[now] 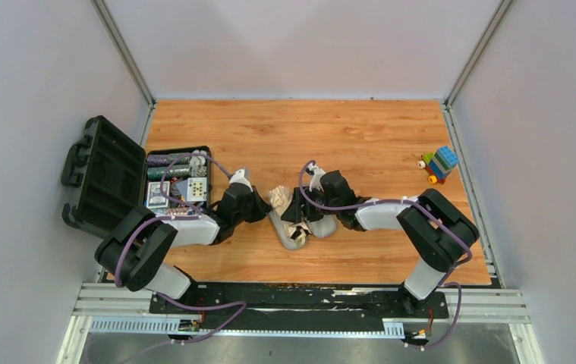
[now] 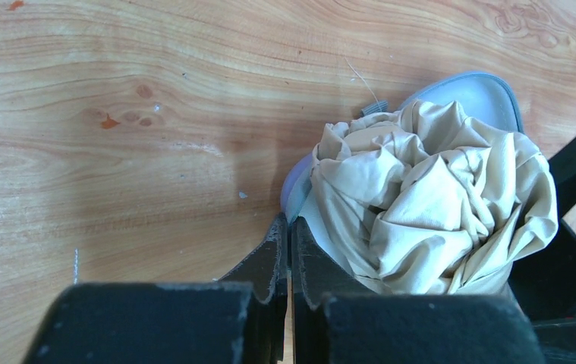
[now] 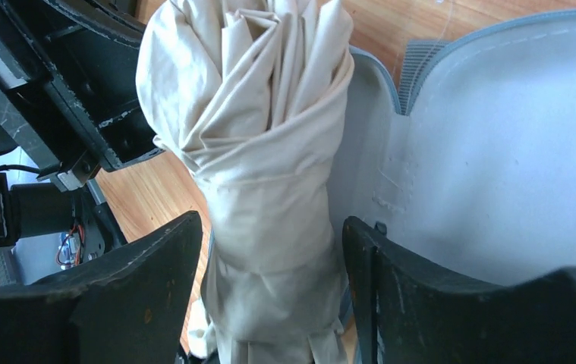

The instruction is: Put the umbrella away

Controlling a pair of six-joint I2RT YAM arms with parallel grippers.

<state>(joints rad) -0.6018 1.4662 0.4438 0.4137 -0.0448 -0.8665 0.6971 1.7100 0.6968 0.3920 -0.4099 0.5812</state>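
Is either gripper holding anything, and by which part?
The right gripper is open around the umbrella's wrapped fabric middle. The left gripper is shut by the case; whether it pinches the rim cannot be told.

umbrella [image 3: 262, 152]: soft matt beige cloth, heavily creased and crumpled | case [image 3: 497, 152]: smooth matt lilac-grey shell, stitched along the rim, ribbed grey edge strip | tabletop [image 2: 118, 114]: orange wood grain with a slight sheen, a few scuffs and specks | my left hand [image 2: 288, 227]: matt black plastic, rough, edges chipped pale
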